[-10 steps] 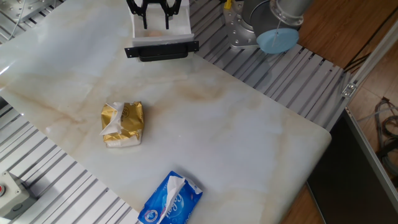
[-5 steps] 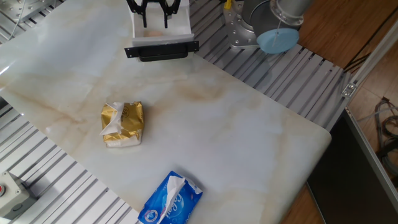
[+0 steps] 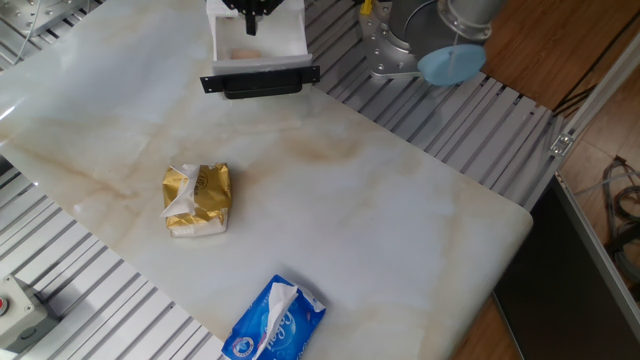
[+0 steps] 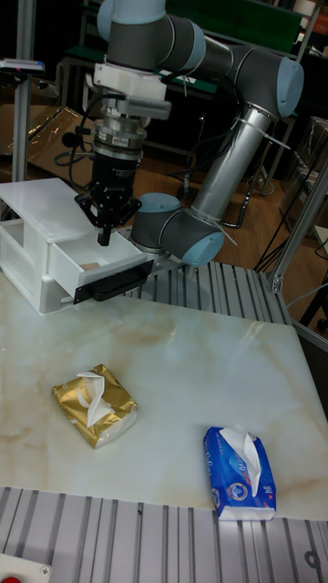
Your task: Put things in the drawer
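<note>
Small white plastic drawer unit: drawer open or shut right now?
Open. The small white plastic drawer unit has its black-trimmed tray pulled forward, with a small pale tan wooden cube visible inside, below the gripper.

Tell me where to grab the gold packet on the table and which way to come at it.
Take the gold packet from straight above, hand fingers across its two long sides near the middle. It lies flat on the table with open space all round, and the white tissue sticking out of its top slot leaves the side edges free. The packet looks soft, so a light squeeze is likely enough.
</note>
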`<action>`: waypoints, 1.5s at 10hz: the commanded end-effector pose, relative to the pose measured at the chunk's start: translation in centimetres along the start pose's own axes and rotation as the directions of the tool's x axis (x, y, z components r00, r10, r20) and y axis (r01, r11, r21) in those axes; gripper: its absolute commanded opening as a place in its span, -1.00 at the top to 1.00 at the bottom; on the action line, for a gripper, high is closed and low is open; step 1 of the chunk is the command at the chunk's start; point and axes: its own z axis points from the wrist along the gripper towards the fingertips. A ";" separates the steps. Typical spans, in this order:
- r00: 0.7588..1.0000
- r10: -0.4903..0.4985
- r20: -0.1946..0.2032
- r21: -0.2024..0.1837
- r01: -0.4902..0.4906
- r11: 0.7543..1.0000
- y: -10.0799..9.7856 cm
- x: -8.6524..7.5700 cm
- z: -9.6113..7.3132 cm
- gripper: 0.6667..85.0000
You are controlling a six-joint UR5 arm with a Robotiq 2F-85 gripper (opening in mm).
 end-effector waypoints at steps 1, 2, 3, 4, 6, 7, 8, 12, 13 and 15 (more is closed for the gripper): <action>0.996 0.091 0.009 0.007 -0.091 0.996 1.0 -2.7 -1.1 0.99; 0.994 0.110 0.012 0.034 -0.110 0.993 0.6 -3.6 -1.0 0.99; 0.992 0.129 0.011 0.062 -0.129 0.990 0.2 -4.4 -0.9 0.99; 0.992 0.128 0.004 0.068 -0.128 0.989 0.4 -5.1 -0.7 0.99; 0.993 0.105 0.044 0.004 -0.105 0.994 1.5 -7.1 -0.1 0.99; 0.994 0.094 0.053 0.006 -0.095 0.995 1.4 -7.5 0.2 0.99; 0.994 0.092 0.064 0.004 -0.092 0.996 1.4 -7.8 0.5 0.99; 0.992 0.073 0.105 -0.026 -0.070 0.997 1.7 -8.9 1.7 0.99; 0.992 0.068 0.110 -0.025 -0.066 0.998 1.5 -9.0 2.3 0.99; 0.992 0.060 0.108 -0.015 -0.059 0.998 1.1 -8.8 3.0 0.99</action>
